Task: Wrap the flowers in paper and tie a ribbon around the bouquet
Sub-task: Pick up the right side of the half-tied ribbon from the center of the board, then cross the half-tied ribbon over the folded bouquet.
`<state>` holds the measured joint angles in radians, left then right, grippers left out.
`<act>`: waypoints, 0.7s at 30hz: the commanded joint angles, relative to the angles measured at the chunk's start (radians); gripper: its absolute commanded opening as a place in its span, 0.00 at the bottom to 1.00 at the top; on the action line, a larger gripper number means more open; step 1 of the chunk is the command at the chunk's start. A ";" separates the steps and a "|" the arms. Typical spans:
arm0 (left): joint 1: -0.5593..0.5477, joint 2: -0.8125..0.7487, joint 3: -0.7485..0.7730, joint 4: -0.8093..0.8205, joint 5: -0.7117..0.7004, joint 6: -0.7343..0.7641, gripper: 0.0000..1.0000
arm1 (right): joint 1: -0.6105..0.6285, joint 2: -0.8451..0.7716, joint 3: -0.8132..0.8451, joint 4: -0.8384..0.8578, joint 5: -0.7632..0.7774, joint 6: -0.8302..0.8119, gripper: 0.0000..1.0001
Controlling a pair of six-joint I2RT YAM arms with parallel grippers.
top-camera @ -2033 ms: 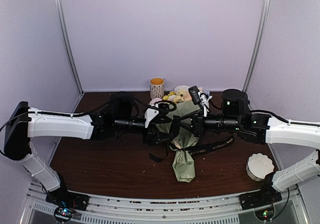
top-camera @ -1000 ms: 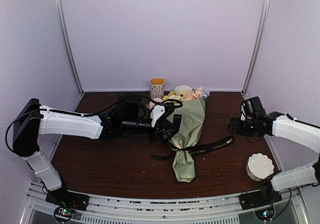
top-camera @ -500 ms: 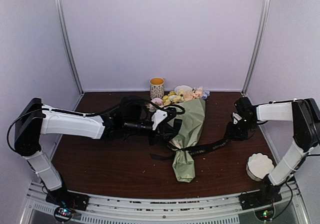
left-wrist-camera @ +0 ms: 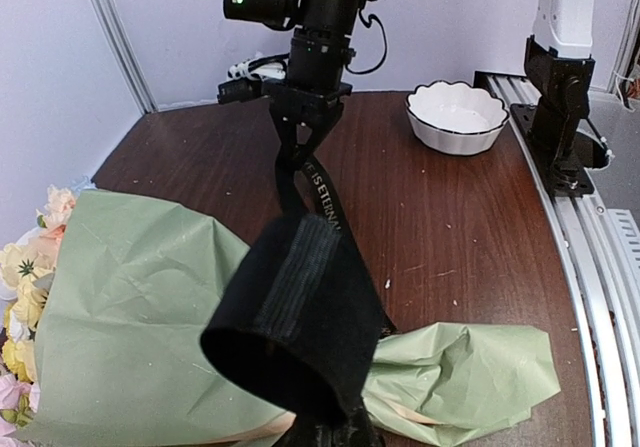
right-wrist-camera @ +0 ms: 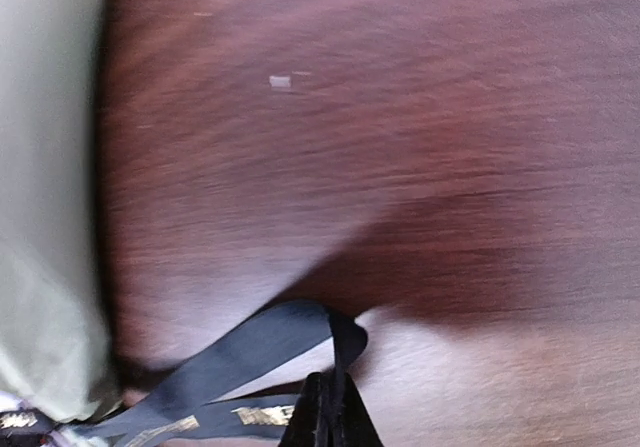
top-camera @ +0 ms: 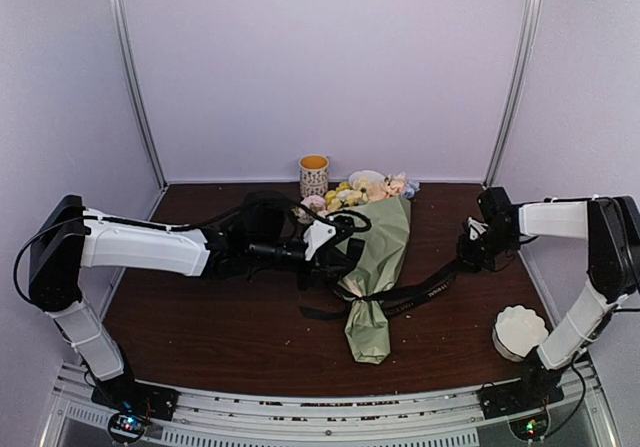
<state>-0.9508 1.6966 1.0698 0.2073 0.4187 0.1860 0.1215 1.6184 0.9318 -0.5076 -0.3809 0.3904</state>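
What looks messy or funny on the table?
The paper is crumpled and twisted at its near end. The ribbon is tied around the paper's narrow neck, with one end stretched toward the right tool, which is shut on it. Nothing looks spilled or broken.

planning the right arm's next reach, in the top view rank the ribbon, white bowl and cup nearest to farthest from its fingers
1. The ribbon: pinched in the fingers of the right gripper, so it is touching.
2. The white bowl: toward the near right, below the gripper in this view.
3. The cup: far back, well to the left.
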 commanded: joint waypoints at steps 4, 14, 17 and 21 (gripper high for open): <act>-0.019 -0.019 -0.015 0.034 -0.028 0.038 0.00 | 0.085 -0.287 0.094 0.024 -0.274 -0.010 0.00; -0.064 -0.077 -0.117 0.148 -0.068 0.055 0.00 | 0.558 -0.189 0.418 0.196 -0.174 0.123 0.00; -0.066 -0.098 -0.166 0.195 -0.062 0.033 0.00 | 0.643 -0.070 0.532 0.179 -0.138 0.121 0.00; -0.073 -0.116 -0.197 0.221 -0.054 0.014 0.00 | 0.731 0.094 0.692 0.077 -0.127 0.091 0.07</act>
<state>-1.0164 1.6203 0.8993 0.3256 0.3626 0.2184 0.7807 1.5951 1.5047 -0.3481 -0.5514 0.4896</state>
